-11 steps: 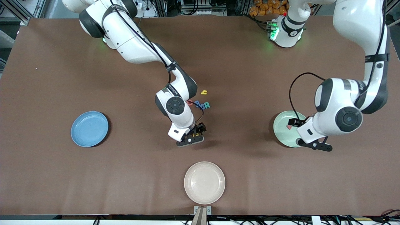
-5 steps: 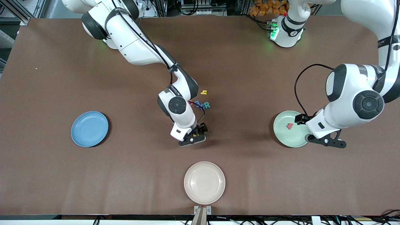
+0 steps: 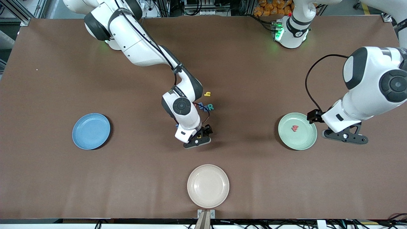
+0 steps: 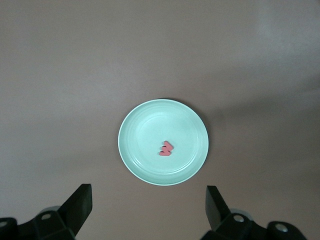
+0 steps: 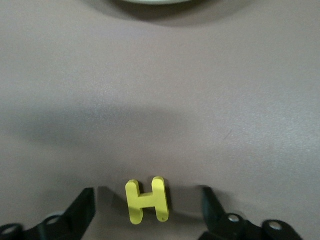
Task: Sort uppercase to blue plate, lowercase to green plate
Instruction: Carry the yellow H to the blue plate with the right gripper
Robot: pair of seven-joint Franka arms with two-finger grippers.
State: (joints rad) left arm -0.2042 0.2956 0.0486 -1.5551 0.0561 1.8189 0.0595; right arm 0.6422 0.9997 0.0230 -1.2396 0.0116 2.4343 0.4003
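My right gripper is open and low over the table, with the yellow H lying flat between its fingers, untouched. A little of the H shows under the hand in the front view. My left gripper is open and empty, up in the air beside the green plate at the left arm's end. The red w lies in that plate; the left wrist view shows both the plate and the w. The blue plate holds nothing.
A yellow y, a teal R and blue letters lie clustered beside the right arm's wrist, partly hidden by it. A cream plate sits nearest the front camera, its rim showing in the right wrist view.
My left gripper let go of the red w into the green plate, then rose and drew away toward the left arm's end. My right gripper settled slightly lower around the yellow H.
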